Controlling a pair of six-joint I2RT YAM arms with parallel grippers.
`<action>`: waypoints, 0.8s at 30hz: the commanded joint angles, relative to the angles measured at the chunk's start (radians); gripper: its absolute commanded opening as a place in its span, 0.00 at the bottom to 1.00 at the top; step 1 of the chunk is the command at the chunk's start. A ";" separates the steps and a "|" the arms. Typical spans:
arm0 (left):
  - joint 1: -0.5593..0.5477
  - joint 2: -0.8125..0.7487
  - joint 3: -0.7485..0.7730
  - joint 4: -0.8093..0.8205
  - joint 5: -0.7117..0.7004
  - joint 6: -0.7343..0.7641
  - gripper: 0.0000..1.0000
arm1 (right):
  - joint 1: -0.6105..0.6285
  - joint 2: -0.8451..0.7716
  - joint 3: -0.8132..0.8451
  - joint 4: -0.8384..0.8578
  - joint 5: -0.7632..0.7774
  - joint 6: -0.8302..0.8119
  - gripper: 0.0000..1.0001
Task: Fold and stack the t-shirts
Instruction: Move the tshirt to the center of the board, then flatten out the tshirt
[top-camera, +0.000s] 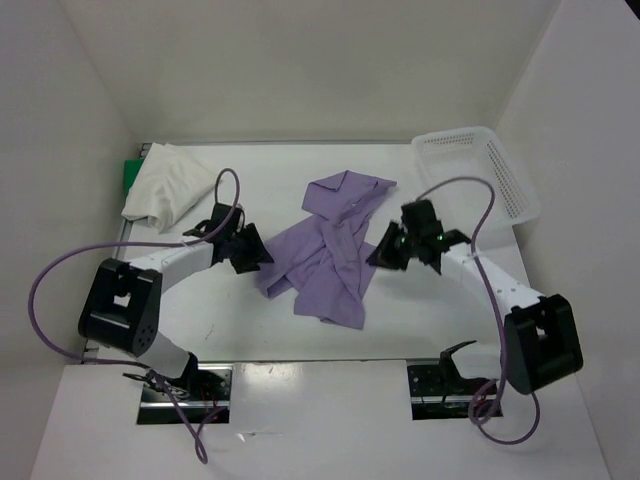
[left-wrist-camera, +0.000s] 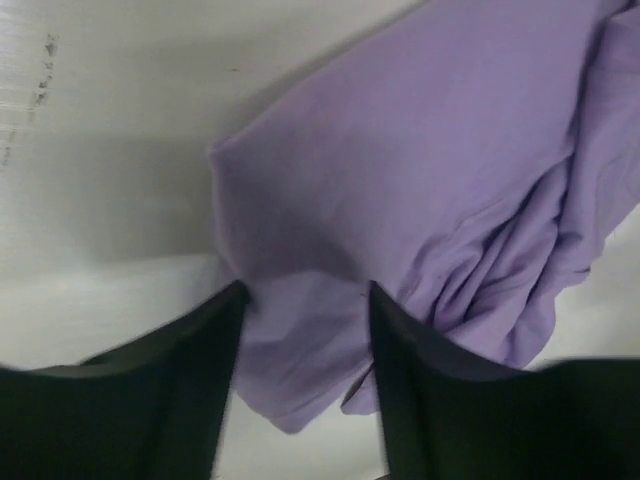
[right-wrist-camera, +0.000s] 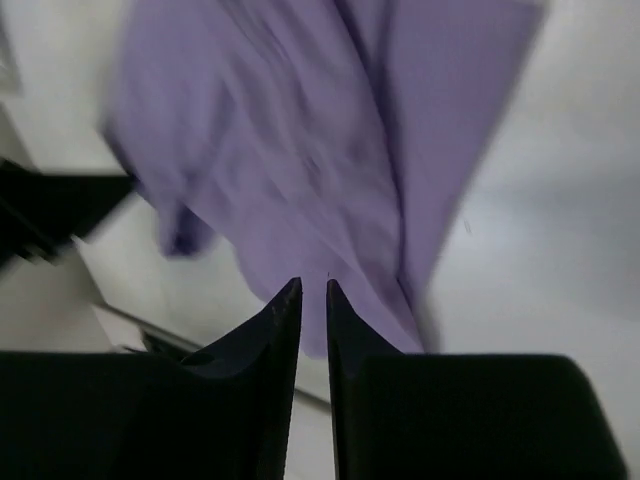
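Shirt (top-camera: 330, 250) between left tool (top-camera: 262, 255), right tool (top-camera: 378, 255).

The left arm (top-camera: 165, 262) is extended from its base toward the left edge of the lavender t-shirt (top-camera: 335, 250). The left gripper (left-wrist-camera: 305, 290) is held low at that edge with its fingers spread wide, and cloth is seen between the tips. The right arm (top-camera: 490, 280) is extended toward the shirt's right edge. The right gripper (right-wrist-camera: 313, 283) is pointed at the shirt, its fingers parted by a narrow slit only.
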 joint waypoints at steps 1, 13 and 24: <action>-0.003 0.072 0.029 0.038 0.023 -0.009 0.54 | 0.101 -0.129 -0.219 -0.078 -0.022 0.139 0.20; -0.003 0.194 0.194 0.075 0.057 -0.018 0.21 | 0.314 -0.249 -0.491 -0.023 -0.057 0.349 0.57; -0.003 0.165 0.120 0.102 0.085 -0.038 0.19 | 0.324 -0.097 -0.498 0.192 -0.038 0.389 0.54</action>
